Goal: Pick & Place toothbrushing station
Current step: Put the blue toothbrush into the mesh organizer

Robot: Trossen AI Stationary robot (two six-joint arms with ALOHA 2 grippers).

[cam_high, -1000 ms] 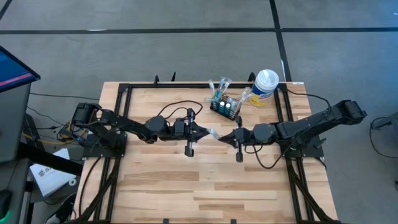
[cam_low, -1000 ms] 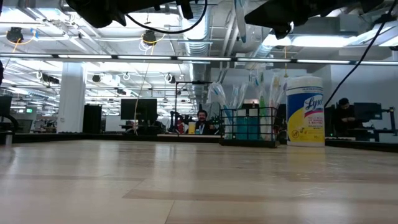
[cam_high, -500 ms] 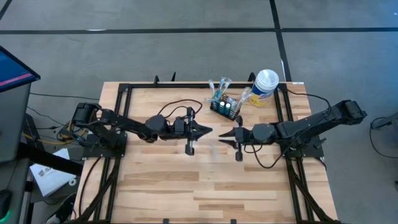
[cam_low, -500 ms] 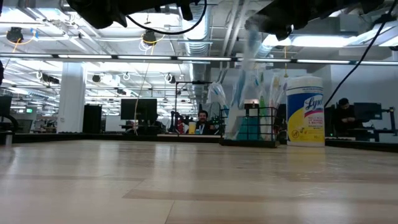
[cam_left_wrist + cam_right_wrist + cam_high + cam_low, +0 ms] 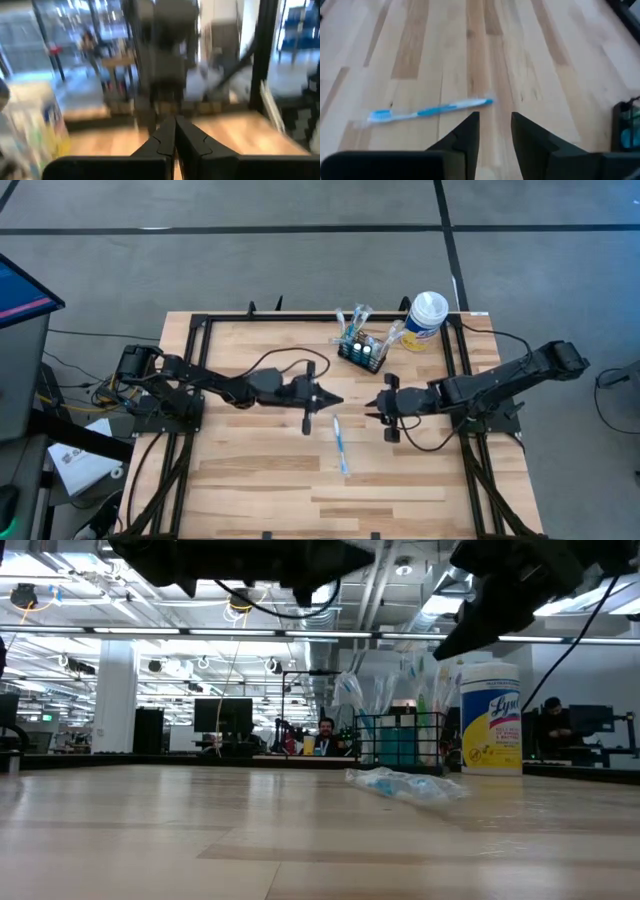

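blue toothbrush (image 5: 340, 442) flat on table (image 5: 260, 480)

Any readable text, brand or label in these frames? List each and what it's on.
"Lysol": on the white, yellow and blue canister at the table's back edge, read in the low view; the last letters are cut off by the curve.
Smaller print lower on that canister label: too small to read.
Toothbrush on the table, in clear wrap: no readable text.
Black mesh caddy and the items in it: no readable text.

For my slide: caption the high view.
Wrapped toothbrush lies on the table just below the shut left gripper's tip; the right gripper is open.
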